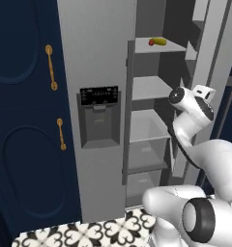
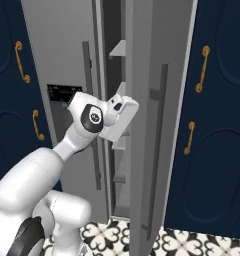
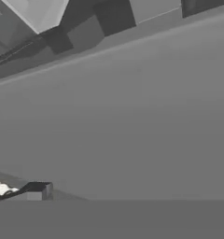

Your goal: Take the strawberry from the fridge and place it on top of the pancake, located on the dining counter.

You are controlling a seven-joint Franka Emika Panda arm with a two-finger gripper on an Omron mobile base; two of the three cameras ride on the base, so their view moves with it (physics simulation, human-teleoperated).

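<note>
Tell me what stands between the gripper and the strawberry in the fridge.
The strawberry lies on an upper shelf beside a yellow item. The robot's hand is lower, at the open fridge compartment's right side. Nothing visible blocks a path upward and in, apart from the shelf's front edge.

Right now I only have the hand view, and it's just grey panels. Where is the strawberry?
Observer: The strawberry sits on an upper shelf inside the fridge, beside a yellow elongated item.
Operator: Where is the arm relative to that shelf?
Observer: Its wrist is well below that shelf, close to the fridge's open right door.
</note>
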